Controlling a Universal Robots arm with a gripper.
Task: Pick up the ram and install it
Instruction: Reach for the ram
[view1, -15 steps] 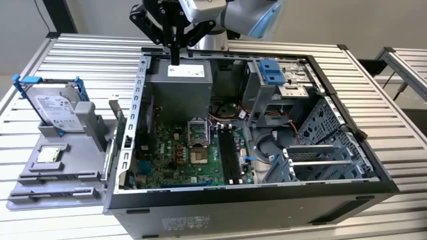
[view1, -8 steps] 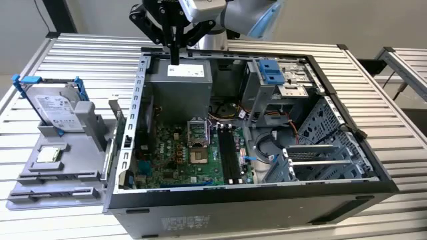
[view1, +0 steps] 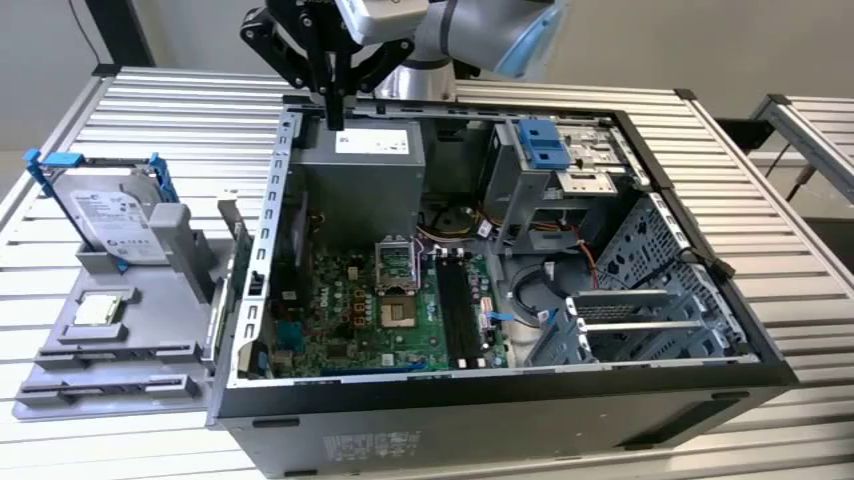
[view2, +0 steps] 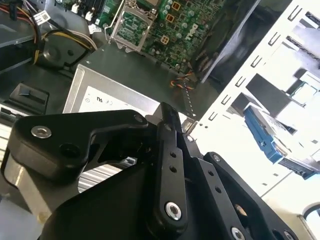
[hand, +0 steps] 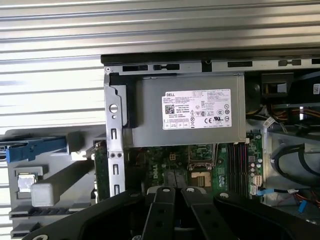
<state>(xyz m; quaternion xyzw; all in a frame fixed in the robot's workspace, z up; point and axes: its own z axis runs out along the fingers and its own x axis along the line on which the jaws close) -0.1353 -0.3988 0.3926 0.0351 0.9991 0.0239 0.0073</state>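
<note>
Slatted table (view1: 174, 110); fingers (view1: 331, 100) pressed together above power supply (view1: 367, 175).

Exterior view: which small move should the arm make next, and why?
Probably a shift toward the exterior view's left, to above the grey tray. The gripper hangs shut over the power supply at the back of the case, seemingly holding nothing, while a dark narrow bar in the tray's front, possibly the ram, lies apart from it.
</note>
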